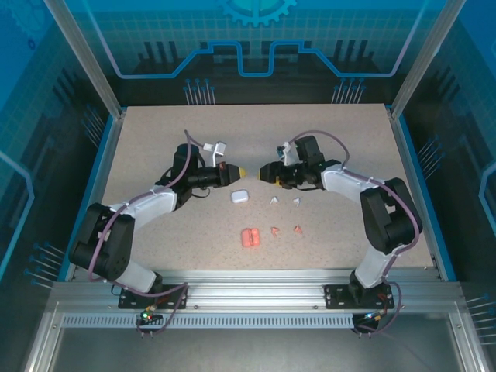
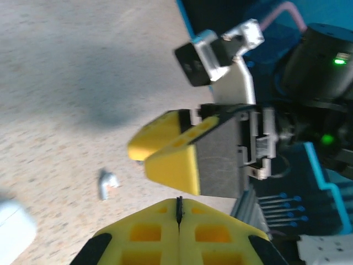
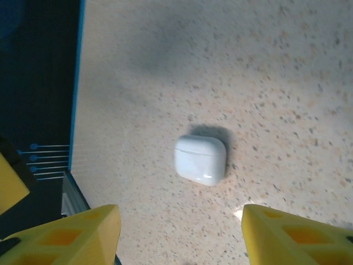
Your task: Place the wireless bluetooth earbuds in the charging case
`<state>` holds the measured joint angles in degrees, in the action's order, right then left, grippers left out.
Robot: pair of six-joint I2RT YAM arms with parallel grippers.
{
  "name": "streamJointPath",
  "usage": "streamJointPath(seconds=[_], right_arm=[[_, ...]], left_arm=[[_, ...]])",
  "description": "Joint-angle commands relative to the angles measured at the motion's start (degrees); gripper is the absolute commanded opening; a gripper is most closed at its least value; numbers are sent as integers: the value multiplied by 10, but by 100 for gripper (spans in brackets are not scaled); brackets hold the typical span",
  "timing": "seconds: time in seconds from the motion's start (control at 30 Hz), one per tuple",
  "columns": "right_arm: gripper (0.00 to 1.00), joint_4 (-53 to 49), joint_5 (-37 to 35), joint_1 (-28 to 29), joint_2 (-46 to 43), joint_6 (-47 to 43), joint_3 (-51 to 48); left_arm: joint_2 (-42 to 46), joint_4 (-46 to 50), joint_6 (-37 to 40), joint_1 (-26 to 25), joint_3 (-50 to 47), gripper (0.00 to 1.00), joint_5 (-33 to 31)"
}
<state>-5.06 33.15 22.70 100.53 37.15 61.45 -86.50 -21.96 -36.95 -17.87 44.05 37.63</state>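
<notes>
Mid-table, the left gripper [image 1: 242, 171], fingers pressed together, faces the right gripper [image 1: 262, 172], whose fingers stand spread and empty near the closed white case [image 1: 239, 197]. Two white earbuds [image 1: 273, 201] lie just right of it. Nearer, two pink earbuds [image 1: 274, 229] lie right of the pink case [image 1: 250, 238], seemingly open. All sit well clear of the table [image 1: 155, 139] edges.

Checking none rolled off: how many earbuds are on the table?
4. White earbuds lie right of the white case; pink earbuds right of the pink case. More could hide under the arms.
</notes>
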Motion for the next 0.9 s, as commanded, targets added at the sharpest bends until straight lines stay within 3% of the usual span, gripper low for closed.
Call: streamJointPath(seconds=[0.0,0.1,0.3,0.37,0.67,0.87], right_arm=[[63,-66,-28,31,-7,-27,19],[65,-139,-69,55,-14,-57,32],[67,-249,-149,108,-51,-57,6],[67,-286,-180,130,-65,-47,-3],[57,-414,-319,249,-75,26,2],[44,-438,-345,287,-28,32,37]], left_arm=[[30,-30,-42,12,-39,16,-93],[55,-4,-50,17,-58,37,-147],[99,59,-61,21,-67,86,-234],[104,70,-63,23,-66,96,-250],[97,149,-53,33,-28,99,-313],[91,155,-58,50,-22,99,-313]])
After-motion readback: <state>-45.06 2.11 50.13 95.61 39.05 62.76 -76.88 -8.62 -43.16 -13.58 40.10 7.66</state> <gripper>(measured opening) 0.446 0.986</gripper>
